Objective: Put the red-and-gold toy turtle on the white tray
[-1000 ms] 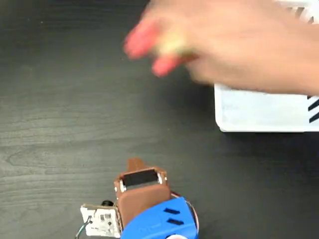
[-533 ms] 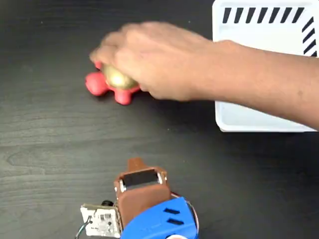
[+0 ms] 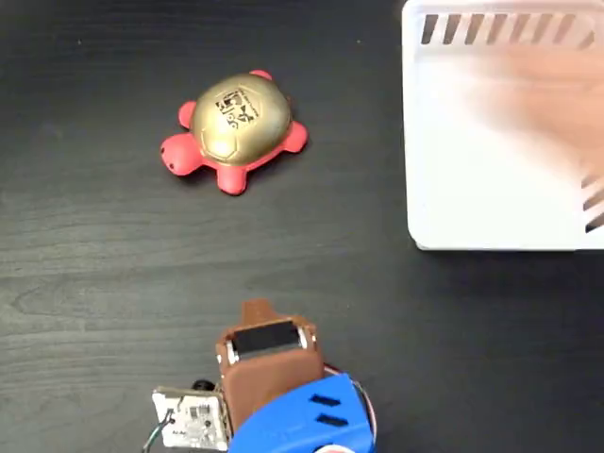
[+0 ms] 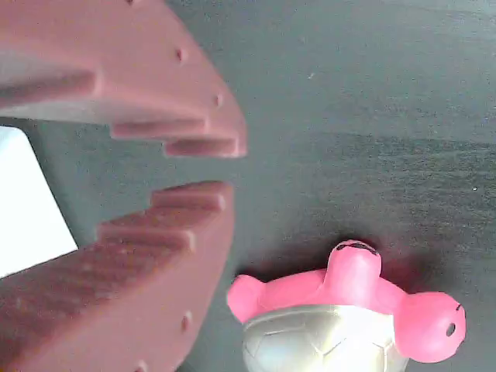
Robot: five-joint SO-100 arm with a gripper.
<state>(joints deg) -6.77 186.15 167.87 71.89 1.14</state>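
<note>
The red-and-gold toy turtle (image 3: 236,127) lies on the dark table at upper left in the fixed view, gold shell with its black logo facing up. It also shows at the bottom of the wrist view, where the toy turtle (image 4: 341,325) lies just right of my fingers. The white tray (image 3: 472,189) sits at the upper right, black stripes along its top edge. My gripper (image 3: 253,310) rests near the bottom centre, well short of the turtle. In the wrist view the gripper (image 4: 231,169) has its brown jaws almost together, holding nothing.
A person's blurred hand (image 3: 557,94) hovers over the right part of the tray. The arm's blue base (image 3: 297,420) and a small circuit board (image 3: 193,420) sit at the bottom edge. A corner of the white tray (image 4: 23,209) shows behind my fingers.
The person's hand set the turtle down at the upper left, let go, and pulled back to the right over the tray. My arm has not moved.
</note>
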